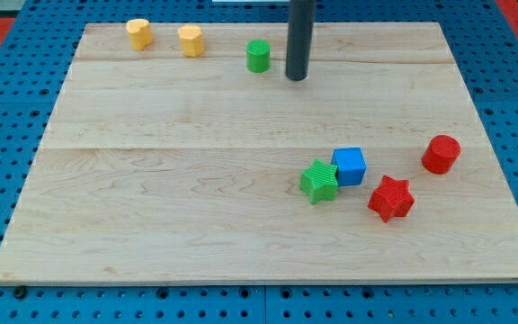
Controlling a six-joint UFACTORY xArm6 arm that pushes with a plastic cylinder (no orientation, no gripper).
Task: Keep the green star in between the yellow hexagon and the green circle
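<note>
A straight, dark grey, smooth cylindrical rod is showing. My tip is looking blunt, round and plain.

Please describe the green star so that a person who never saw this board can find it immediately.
On the wooden board, look right of centre, toward the view's bottom, at a cluster of three blocks. The green star is the leftmost, touching the blue cube. It is the cluster's only green block; the red star lies further right.
</note>
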